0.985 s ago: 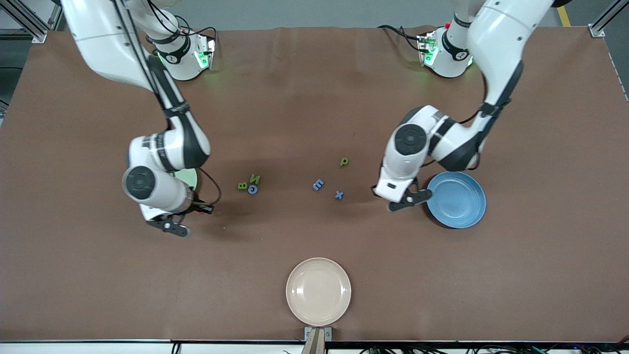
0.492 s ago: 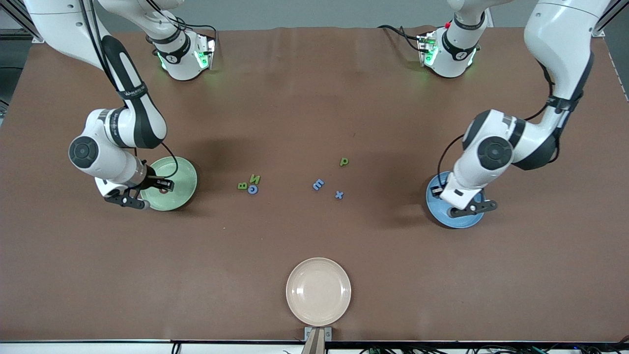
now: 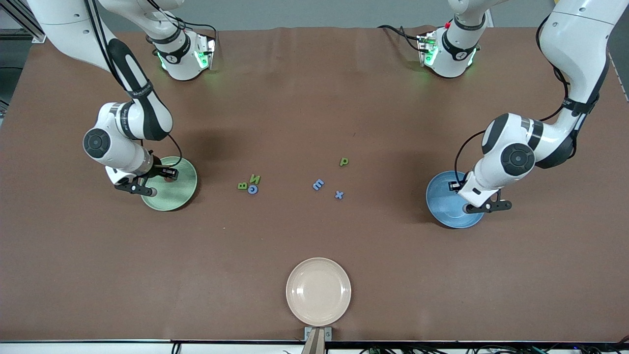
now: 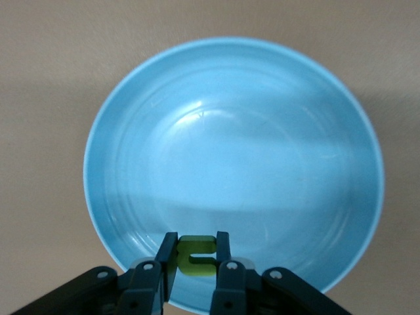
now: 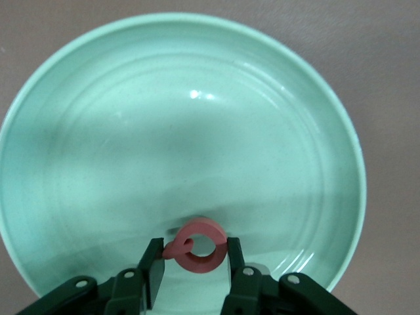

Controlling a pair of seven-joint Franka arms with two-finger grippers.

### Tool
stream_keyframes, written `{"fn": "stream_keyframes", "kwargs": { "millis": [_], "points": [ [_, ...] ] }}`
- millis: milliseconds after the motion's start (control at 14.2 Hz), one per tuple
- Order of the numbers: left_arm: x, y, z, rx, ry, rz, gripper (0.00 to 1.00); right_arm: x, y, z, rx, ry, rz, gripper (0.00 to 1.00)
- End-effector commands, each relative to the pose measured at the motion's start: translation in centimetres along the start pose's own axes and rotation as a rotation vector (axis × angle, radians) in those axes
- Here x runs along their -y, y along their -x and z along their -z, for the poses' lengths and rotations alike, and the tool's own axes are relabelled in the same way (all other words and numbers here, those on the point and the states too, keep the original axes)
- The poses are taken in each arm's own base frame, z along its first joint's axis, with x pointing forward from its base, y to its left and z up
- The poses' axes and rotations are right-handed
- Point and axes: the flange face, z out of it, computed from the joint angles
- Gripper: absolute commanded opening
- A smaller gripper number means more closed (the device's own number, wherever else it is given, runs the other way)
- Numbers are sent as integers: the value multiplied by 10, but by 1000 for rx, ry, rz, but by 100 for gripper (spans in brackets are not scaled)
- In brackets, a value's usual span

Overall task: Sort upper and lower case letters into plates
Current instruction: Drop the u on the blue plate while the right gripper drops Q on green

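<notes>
Both grippers over their plates, each with a letter between the fingers.

Front view: right gripper [image 3: 133,188] over green plate [image 3: 178,195]; left gripper [image 3: 486,207] over blue plate [image 3: 442,206]; both plates mid-table, toward opposite table ends.
Left wrist view: fingers clamp green letter [image 4: 196,254].
Right wrist view: fingers flank pink letter [image 5: 198,245]; grip cannot be confirmed.

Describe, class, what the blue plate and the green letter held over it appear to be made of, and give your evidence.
Blue plate: probably plastic, smooth and semi-glossy, judging by the soft light streaks and faint moulded rings inside it.

Green letter in the left gripper: likely foam or soft plastic, matte, since it looks thick and flat-faced with no shine. The material cannot be settled by look alone.
</notes>
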Motion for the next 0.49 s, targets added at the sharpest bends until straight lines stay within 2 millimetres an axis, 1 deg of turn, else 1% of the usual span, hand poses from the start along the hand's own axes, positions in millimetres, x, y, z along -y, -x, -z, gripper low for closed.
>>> {"fn": "stream_keyframes", "kwargs": {
  "millis": [0,141,211,281,352,422],
  "points": [
    [5,1,-14,-5,-6,-30,20,2,6,4,5,1,11,100],
    [3,2,-21,4,1,-33,20,9,-2,17,-7,-4,8,100],
    [2,3,-26,11,6,-34,20,23,-8,32,-20,-11,15,100],
    [2,3,-28,15,7,-35,21,42,-16,50,-14,-13,-2,100],
    [3,3,-28,15,7,-33,23,60,-25,69,-8,-14,-44,100],
    [3,3,-28,15,7,-33,24,86,-33,93,-20,-18,-87,100]
  ]
}}
